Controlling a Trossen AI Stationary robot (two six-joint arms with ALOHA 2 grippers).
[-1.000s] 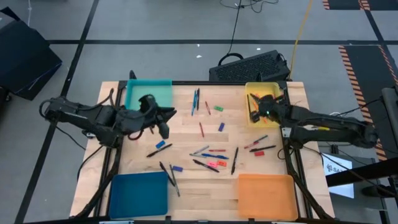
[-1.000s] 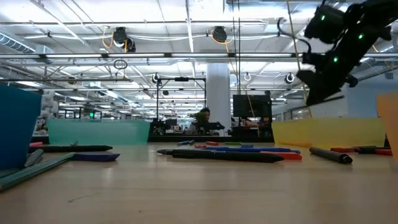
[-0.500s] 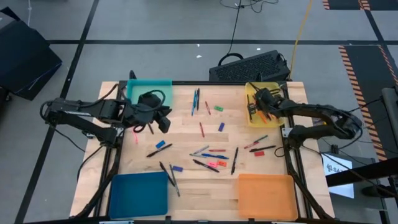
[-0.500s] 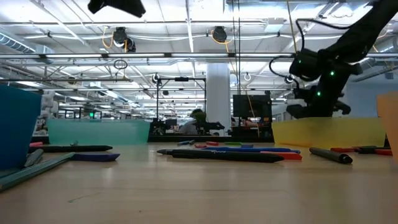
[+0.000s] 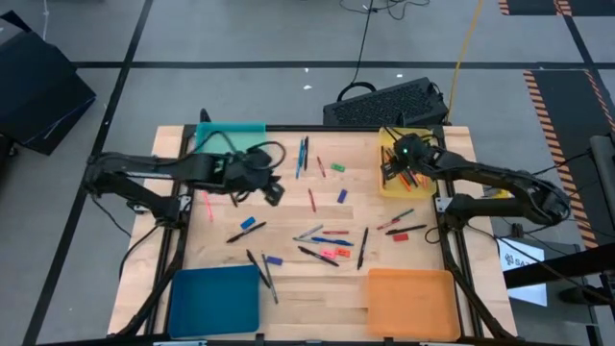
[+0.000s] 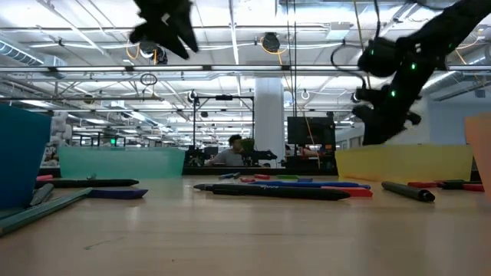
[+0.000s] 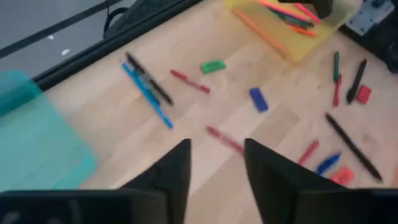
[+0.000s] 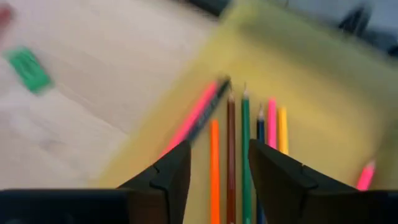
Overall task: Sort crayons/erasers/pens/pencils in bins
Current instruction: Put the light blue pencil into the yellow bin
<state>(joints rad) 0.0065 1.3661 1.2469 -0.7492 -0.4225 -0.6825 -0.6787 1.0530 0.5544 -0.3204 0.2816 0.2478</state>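
Pens [image 5: 303, 154], red crayons [image 5: 310, 200], a green eraser [image 5: 337, 167], a blue eraser [image 5: 342, 196] and more sticks [image 5: 322, 245] lie scattered on the wooden table. Several pencils [image 8: 245, 137] lie flat in the yellow bin [image 5: 419, 136] at the far right. My right gripper [image 8: 219, 152] hovers open over that bin's left part, above the pencils. My left gripper [image 7: 216, 146] is open and holds nothing. It hangs above the table to the right of the teal bin [image 5: 231, 144], short of the red crayon [image 7: 225, 140].
A dark blue bin [image 5: 213, 298] stands at the near left and an orange bin [image 5: 410, 300] at the near right. A pink stick [image 5: 208, 204] lies near the table's left edge. A black case [image 5: 384, 101] sits beyond the far edge.
My left gripper has come down lower above the table, still to the right of the teal bin. My right gripper has dipped low into the yellow bin and come up a little again.
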